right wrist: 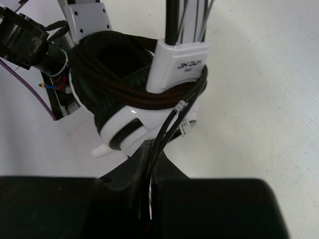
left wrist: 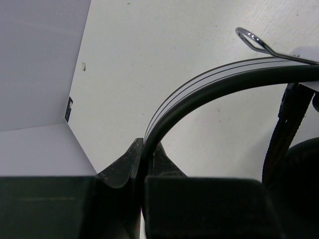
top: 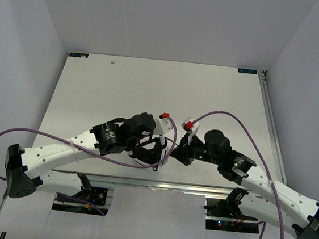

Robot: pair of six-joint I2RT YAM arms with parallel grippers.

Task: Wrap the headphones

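**Both grippers grip the headphones (top: 155, 149)**

The left gripper (left wrist: 147, 148) is clamped on the black headband (left wrist: 209, 82). The right gripper (right wrist: 149, 157) pinches the thin dark cord (right wrist: 167, 124), which is coiled around an ear cup (right wrist: 124, 122). The headphones are between the arms, near the table's (top: 152, 84) near edge.

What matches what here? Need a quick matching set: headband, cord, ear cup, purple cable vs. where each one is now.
Things:
1. headband
2. cord
3. ear cup
4. purple cable

Places:
A. dark braided turns wound round it
B. between the right gripper's fingers
C. arcs above the table from the right arm
D. between the left gripper's fingers

Pairs: 1-D, 2-B, 3-A, 4-C
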